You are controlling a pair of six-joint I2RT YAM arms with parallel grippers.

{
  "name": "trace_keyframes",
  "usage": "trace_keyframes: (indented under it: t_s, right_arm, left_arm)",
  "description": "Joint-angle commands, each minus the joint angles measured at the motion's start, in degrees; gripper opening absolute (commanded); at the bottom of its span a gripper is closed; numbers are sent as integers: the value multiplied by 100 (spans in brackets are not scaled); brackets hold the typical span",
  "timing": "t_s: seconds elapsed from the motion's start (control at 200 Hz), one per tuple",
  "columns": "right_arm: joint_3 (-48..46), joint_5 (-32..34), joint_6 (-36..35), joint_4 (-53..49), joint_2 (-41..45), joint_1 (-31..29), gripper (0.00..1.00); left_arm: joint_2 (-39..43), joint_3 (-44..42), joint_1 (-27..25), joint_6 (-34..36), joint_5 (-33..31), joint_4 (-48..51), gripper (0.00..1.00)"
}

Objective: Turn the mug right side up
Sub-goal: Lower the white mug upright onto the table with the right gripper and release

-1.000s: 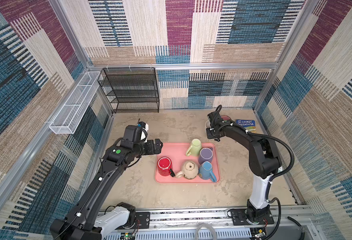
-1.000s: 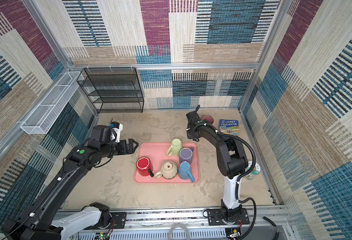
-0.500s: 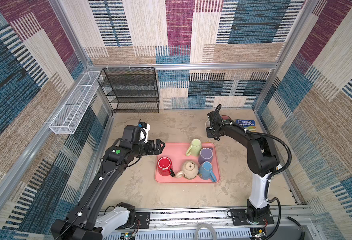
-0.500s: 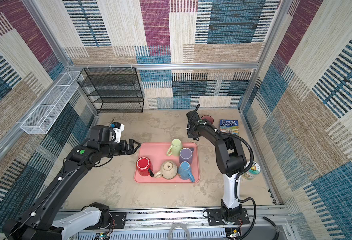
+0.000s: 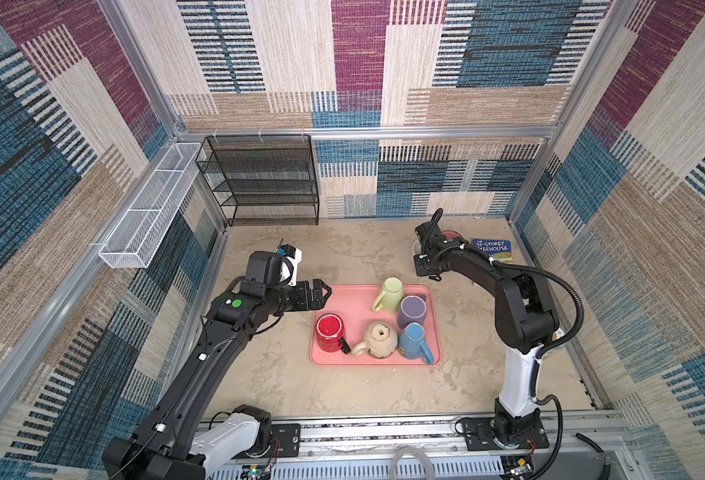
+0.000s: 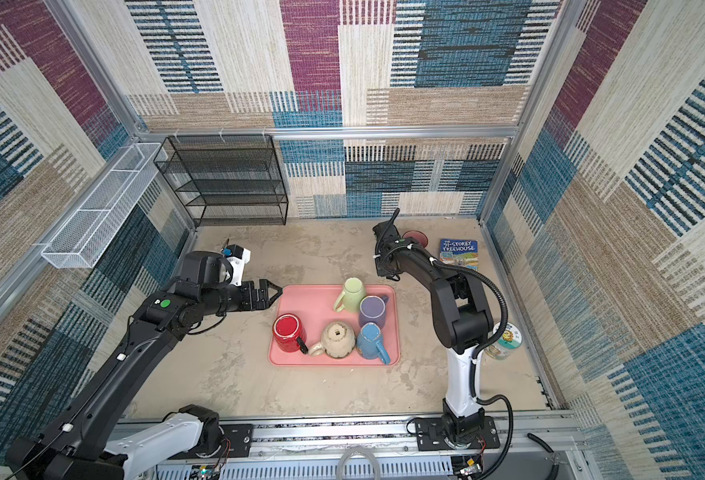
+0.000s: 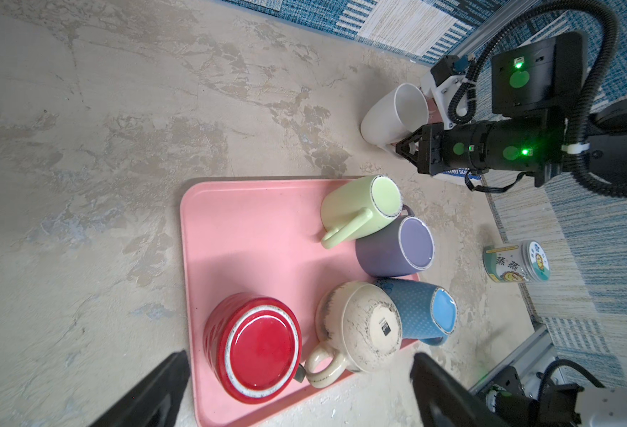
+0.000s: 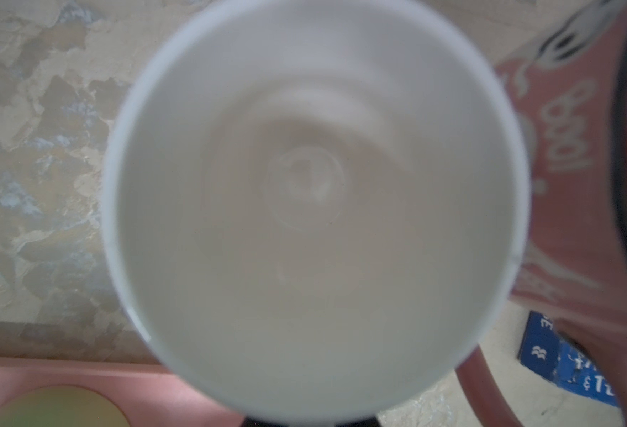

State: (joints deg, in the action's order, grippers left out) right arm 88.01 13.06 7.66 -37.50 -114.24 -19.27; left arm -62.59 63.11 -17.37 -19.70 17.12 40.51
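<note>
Nearly done: right gripper (image 7: 401,148) pinches white mug (image 7: 389,118), tilted mouth-up beyond pink tray (image 7: 249,229), unreleased; left gripper (image 5: 325,296) spread by tray.

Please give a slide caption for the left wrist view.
Five upside-down mugs on a pink tray; right end effector holds a white mug.

I count seven mugs: green (image 5: 390,293), purple (image 5: 412,311), red (image 5: 329,332), cream (image 5: 380,340) and blue (image 5: 413,340) on the one pink tray (image 5: 355,303), plus a white mug (image 7: 395,114) and a dark red mug (image 6: 417,238) off it. One book (image 5: 493,248), one tin (image 6: 504,341), one rack (image 5: 265,183), one basket (image 5: 147,208).
</note>
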Motion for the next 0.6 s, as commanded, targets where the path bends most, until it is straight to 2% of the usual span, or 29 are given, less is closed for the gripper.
trace_keyframes:
  t_s: [0.0,0.381,0.596]
  right_arm:
    - [-13,118,-19,76,67,-7,21]
    - [12,58,-54,58,93,-2,41]
    - [-172,-116,-100,283,615,-65,49]
  left_arm:
    - [1,-17,5,151,100,-65,99]
    - [-127,6,-4,243,386,-57,98]
    - [-458,250,-168,410,505,45,97]
